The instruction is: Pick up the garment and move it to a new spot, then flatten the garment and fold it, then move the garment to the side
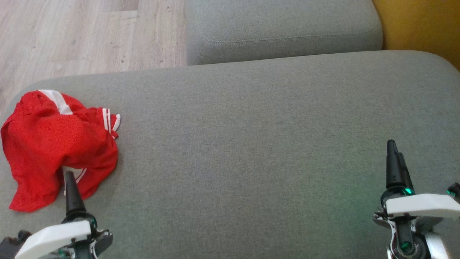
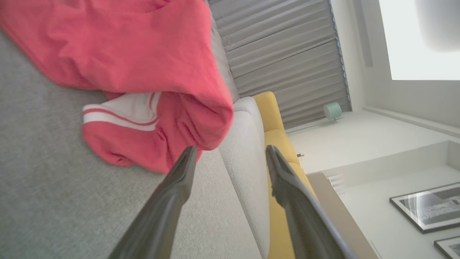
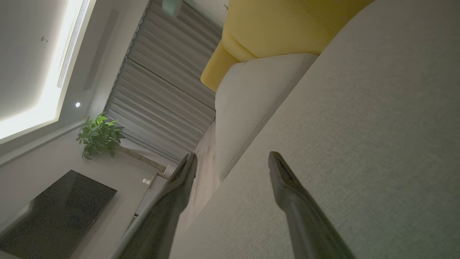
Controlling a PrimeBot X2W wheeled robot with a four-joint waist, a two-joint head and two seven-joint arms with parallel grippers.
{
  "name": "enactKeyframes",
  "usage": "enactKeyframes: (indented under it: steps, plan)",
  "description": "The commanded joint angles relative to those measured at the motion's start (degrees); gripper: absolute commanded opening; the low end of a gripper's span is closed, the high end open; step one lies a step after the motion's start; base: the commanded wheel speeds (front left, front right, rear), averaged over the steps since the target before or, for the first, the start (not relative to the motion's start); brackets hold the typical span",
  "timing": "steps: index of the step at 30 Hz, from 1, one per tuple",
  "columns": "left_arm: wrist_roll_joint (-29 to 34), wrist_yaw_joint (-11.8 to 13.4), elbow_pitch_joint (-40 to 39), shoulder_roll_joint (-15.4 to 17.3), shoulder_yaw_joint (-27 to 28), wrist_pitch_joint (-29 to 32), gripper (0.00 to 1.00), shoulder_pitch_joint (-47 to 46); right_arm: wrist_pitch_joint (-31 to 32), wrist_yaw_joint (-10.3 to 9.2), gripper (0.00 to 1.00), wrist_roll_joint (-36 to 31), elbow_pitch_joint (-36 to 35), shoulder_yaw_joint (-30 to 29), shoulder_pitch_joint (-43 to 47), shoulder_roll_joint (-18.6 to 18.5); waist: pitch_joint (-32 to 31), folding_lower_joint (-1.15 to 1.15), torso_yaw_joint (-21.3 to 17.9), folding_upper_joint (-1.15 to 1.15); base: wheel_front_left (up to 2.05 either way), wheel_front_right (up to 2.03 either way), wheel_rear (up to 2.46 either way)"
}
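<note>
Garment, red, crumpled: seat's left edge. Cushion beyond far edge; yellow upholstery, far right corner. Left gripper wide, empty, at garment's near side. Right gripper wide, empty.

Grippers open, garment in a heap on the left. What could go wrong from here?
The garment is crumpled; the left gripper, open near its hem, may pinch several layers and lift a bundle.
It lies at the cushion edge beside the floor; a slip could drop it off.
The right gripper is far away, so help comes late.
</note>
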Motion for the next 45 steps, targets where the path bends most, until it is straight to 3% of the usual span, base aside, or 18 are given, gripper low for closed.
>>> enactKeyframes:
  steps: [1, 11, 27, 45]
  plan:
    - [2.1, -0.2, -2.9, 0.5, 0.8, -0.6, 1.00, -2.3, -0.7, 0.18, 1.00, -2.4, -2.9, 0.7, -3.2, -0.3, 0.0, 0.00, 0.0, 0.00, 0.00, 0.00, 0.00]
    - [15.6, 1.4, -7.2, 0.5, -3.8, -2.3, 1.00, -1.6, -2.4, 0.22, 1.00, -15.3, -4.8, 3.2, -2.9, -0.3, 0.1, 0.00, -0.3, 0.00, 0.00, 0.00, 0.00]
    - [37.4, 3.0, -8.4, 0.6, -11.8, -5.0, 1.00, -1.6, -5.1, 0.28, 1.00, -30.2, -5.3, 5.4, -2.5, -0.4, 0.7, 0.00, -0.5, 0.00, 0.00, 0.00, 0.00]
    - [53.5, 6.3, -7.5, 3.0, -18.8, -7.9, 1.00, -3.8, -8.0, 0.34, 1.00, -44.5, -7.0, 7.2, -3.0, -0.4, 1.2, 0.00, -1.3, 0.00, 0.00, 0.00, 0.00]
